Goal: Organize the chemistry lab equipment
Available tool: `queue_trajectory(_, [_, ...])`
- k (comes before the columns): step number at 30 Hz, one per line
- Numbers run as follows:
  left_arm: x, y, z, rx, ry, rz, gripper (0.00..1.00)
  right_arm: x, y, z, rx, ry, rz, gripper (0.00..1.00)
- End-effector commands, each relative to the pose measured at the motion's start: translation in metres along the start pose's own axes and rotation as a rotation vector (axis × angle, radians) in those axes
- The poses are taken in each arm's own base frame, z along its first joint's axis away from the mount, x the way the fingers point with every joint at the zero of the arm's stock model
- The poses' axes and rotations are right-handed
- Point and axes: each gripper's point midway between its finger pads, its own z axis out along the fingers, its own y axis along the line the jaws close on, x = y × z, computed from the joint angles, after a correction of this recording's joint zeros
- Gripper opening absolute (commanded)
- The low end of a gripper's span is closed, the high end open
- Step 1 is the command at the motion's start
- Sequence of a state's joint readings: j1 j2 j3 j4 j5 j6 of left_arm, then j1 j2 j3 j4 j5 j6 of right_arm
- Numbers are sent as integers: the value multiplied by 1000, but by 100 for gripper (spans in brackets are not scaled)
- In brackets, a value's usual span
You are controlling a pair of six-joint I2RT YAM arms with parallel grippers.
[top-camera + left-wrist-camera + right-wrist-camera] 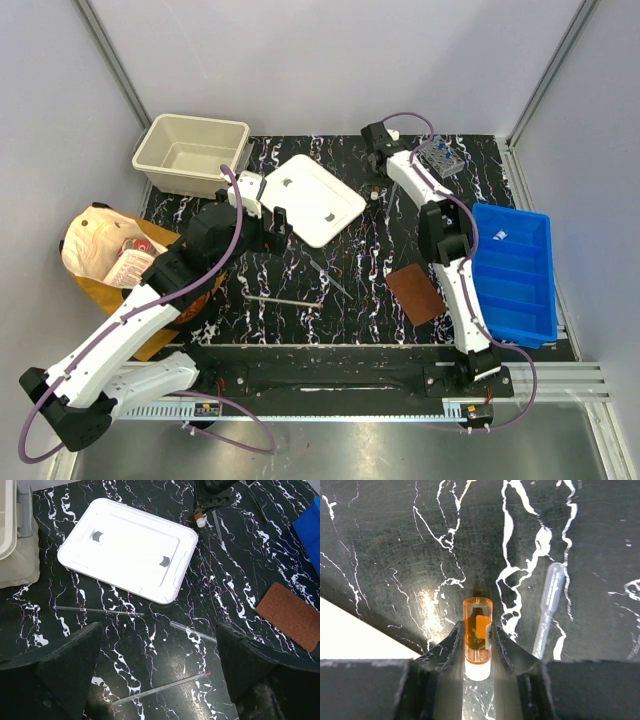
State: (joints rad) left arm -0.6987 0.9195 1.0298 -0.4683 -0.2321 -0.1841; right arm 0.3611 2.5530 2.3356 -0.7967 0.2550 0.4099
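Note:
A small orange vial with a white cap lies on the black marble table, and my right gripper is shut on it, one finger against each side. The top view shows this gripper at the far middle, beside the white lid. A clear plastic pipette lies just right of the vial. My left gripper hangs open above the table's middle. Between its fingers lies a thin glass rod with a red tip. A second pipette and another thin rod lie further out. A small tube rack stands at the far right.
A white lid lies at the far middle and a beige bin at the far left. A blue divided tray sits on the right with a brown pad beside it. A tan paper bag is at the left edge.

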Motion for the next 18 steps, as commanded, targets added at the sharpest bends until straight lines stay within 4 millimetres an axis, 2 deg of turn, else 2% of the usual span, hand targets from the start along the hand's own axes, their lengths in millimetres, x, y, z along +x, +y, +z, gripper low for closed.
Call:
queue_trajectory(1, [-12, -1, 3, 1, -50, -11, 99, -72, -6, -97, -4, -213, 27, 23])
queue_trajectory(3, [-13, -1, 2, 2, -52, -11, 99, -79, -15, -119, 1, -252, 44, 23])
queue_trajectory(7, [-13, 0, 1, 0, -57, -13, 99, -74, -36, -152, -18, -316, 99, 23])
queue_trajectory(9, [-13, -1, 1, 2, -55, -12, 99, -76, -54, -184, -34, -378, 160, 23])
queue_trajectory(10, [-14, -1, 1, 3, -58, -11, 99, -74, -64, -193, -29, -397, 181, 23])
queue_trajectory(13, [-14, -2, 1, 9, -57, -12, 99, -62, -101, -213, 0, -425, 251, 23])
queue_trajectory(18, [-12, -3, 2, 14, -51, -13, 99, -44, -182, -234, 86, -465, 377, 22])
